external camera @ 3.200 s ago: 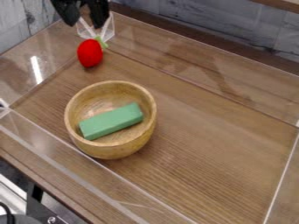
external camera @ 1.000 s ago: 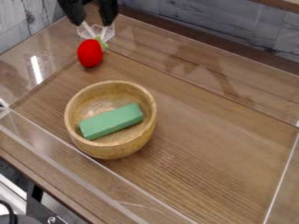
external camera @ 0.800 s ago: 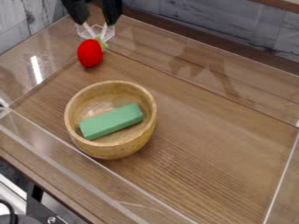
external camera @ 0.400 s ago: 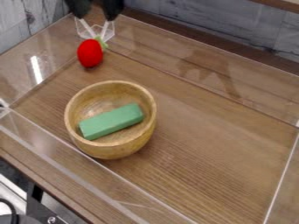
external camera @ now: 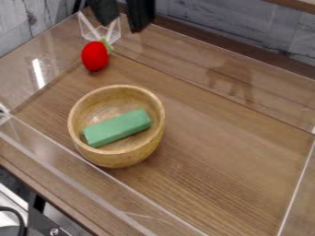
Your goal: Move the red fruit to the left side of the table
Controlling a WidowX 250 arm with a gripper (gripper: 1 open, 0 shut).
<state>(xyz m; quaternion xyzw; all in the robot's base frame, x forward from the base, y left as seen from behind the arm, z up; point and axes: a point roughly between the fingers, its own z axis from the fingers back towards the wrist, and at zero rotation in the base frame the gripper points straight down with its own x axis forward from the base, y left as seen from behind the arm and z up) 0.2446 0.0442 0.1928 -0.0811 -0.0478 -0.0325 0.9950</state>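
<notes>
Red and round, the fruit [external camera: 95,56] sits on the brown wood-grain table [external camera: 234,138] near the far left corner, its pale green leafy stem pointing up and back toward the rear wall. It rests on the table surface by itself, with nothing gripping it. Above and a little to the right of it, at the very top edge of the view, hang the two dark fingers [external camera: 121,13] of the robot arm, pointing down; only their lower parts show, cut off by the frame. They stand spread apart, with a clear gap between them and nothing held in that gap. The left finger of the pair is nearer the fruit, roughly above the leafy stem, while the right one stands farther along the back edge. The fingers are lifted clear of the table and do not touch the fruit. Nearer the camera, well apart from the fruit, a light wooden bowl [external camera: 84,138] sits on the table, and a green block [external camera: 118,127] lies slanted inside it. Low clear walls [external camera: 37,74] border the table; the fruit lies close to the left one without touching it.
</notes>
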